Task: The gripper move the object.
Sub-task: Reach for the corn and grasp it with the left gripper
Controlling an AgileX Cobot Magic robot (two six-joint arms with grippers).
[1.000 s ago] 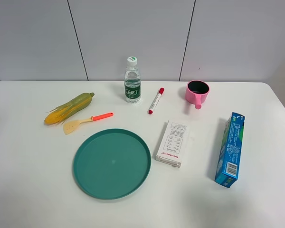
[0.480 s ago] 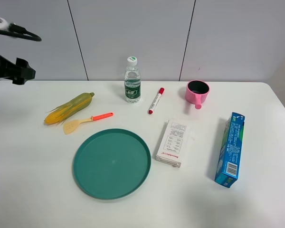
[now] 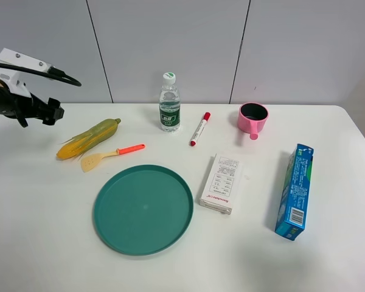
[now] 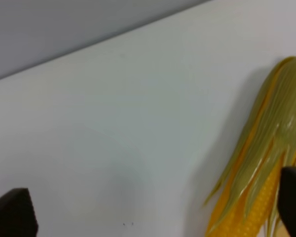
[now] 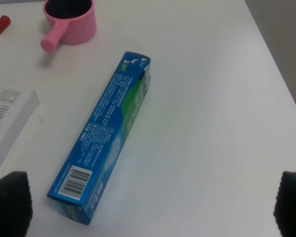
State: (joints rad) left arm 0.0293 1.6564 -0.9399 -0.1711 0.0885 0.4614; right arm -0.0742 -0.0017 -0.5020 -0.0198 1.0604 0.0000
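The corn cob lies on the white surface just past the far-left rim of the green plate, free and untouched. The left claw hangs farther out from the plate than the cob, spread wide — likely so it can straddle it. The right claw, also wide, is held up facing the blue box right of the plate.

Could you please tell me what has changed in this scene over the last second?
The left arm's dark gripper has come into the high view from the left edge and advanced rightward toward the yellow toy corn cob with green husk leaves. Its jaws are apart and hold nothing. The corn cob, the round green plate and the other items lie where they were.
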